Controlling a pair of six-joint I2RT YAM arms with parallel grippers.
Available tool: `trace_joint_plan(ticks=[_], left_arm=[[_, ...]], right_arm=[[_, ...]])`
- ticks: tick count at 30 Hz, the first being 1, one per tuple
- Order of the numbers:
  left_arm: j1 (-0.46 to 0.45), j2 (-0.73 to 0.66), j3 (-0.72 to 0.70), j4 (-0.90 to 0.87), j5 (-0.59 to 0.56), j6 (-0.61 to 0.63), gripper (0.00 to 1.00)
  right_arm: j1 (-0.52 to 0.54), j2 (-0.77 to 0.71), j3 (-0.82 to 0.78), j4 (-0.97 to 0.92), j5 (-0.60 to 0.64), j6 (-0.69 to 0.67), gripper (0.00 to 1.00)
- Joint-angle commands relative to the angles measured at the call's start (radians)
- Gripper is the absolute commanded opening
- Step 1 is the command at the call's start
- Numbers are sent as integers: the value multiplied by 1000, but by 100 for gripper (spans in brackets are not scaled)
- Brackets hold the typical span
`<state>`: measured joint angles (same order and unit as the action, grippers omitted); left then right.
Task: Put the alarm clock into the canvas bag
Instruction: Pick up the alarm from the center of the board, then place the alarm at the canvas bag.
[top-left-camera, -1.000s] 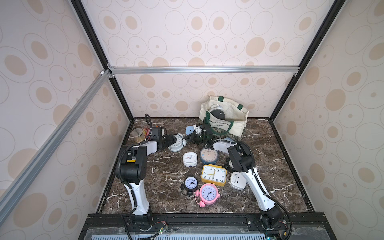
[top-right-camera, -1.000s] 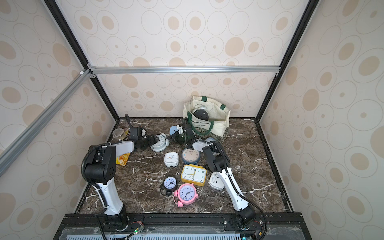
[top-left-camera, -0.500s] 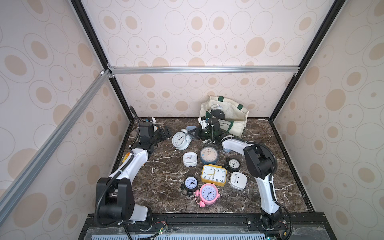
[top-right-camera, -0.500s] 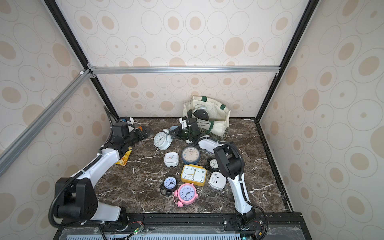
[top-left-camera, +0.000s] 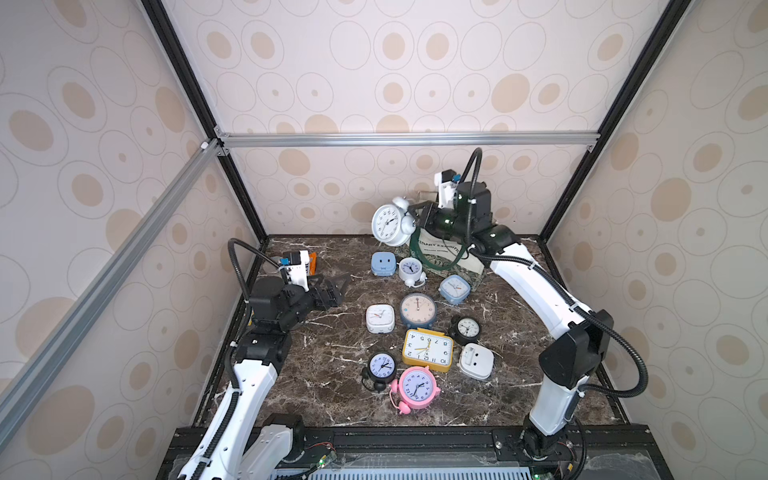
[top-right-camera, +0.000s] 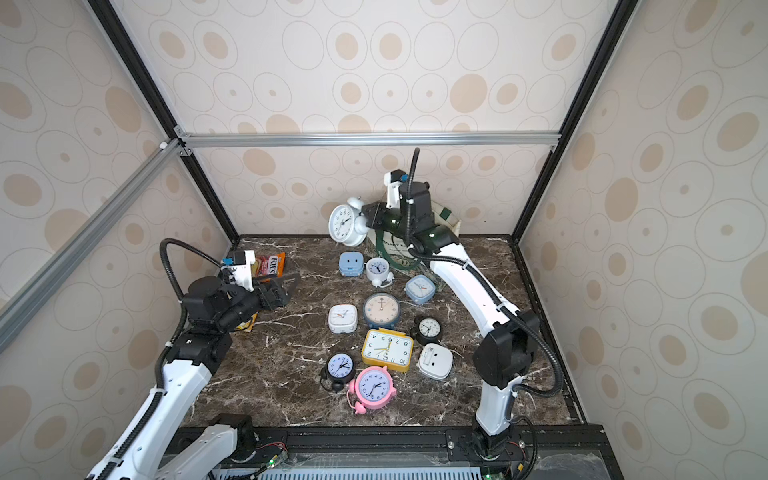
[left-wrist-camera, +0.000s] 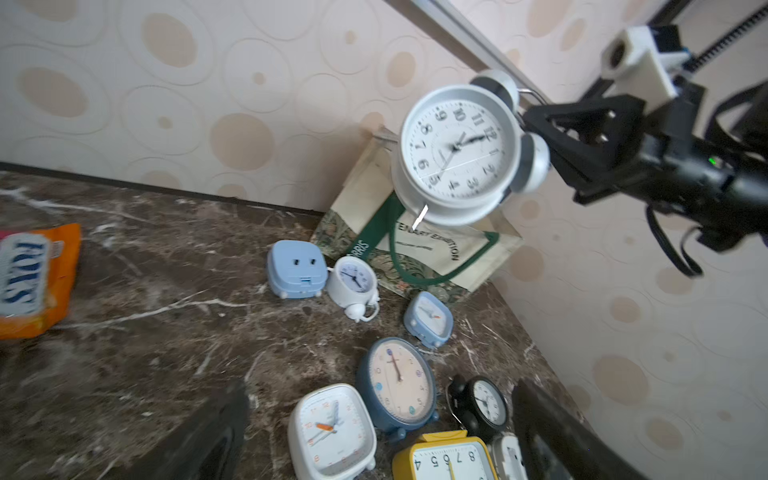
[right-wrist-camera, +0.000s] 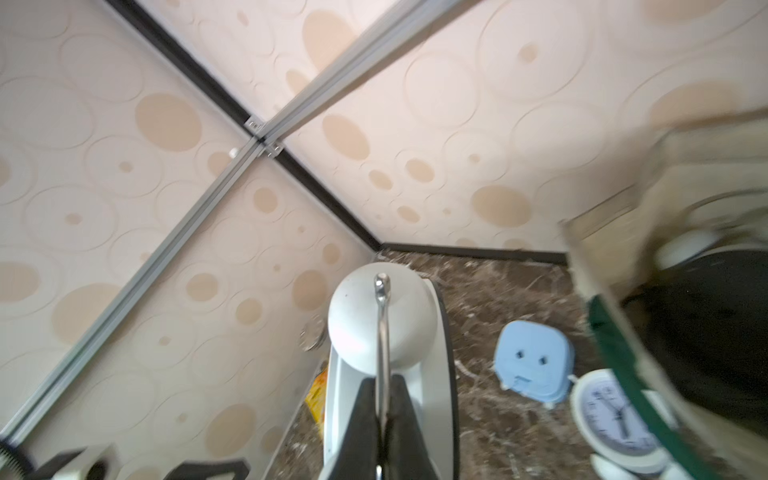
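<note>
Carry step: my right fingers (right-wrist-camera: 361, 424) pinch the alarm clock (top-left-camera: 390, 224) by its wire handle (right-wrist-camera: 381, 332), aloft at twelve o'clock of the table (top-left-camera: 332, 374), beside the canvas bag (top-left-camera: 440, 248). Next it likely needs shifting over the bag's mouth, then release. My left fingers (left-wrist-camera: 208, 444) hang spread.

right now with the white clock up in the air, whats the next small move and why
Probably swing the right gripper sideways until the white alarm clock hangs over the mouth of the canvas bag. The gripper is shut on the clock's wire handle, and the clock hangs in the air beside the opening rather than above it.
</note>
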<state>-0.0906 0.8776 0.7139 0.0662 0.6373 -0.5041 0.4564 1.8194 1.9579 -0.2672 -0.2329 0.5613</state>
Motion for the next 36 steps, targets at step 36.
trace_joint_plan(ticks=[36], left_arm=[[-132, -106, -301, 455, 207, -151, 98]], right_arm=[[-31, 524, 497, -242, 1096, -380, 0]])
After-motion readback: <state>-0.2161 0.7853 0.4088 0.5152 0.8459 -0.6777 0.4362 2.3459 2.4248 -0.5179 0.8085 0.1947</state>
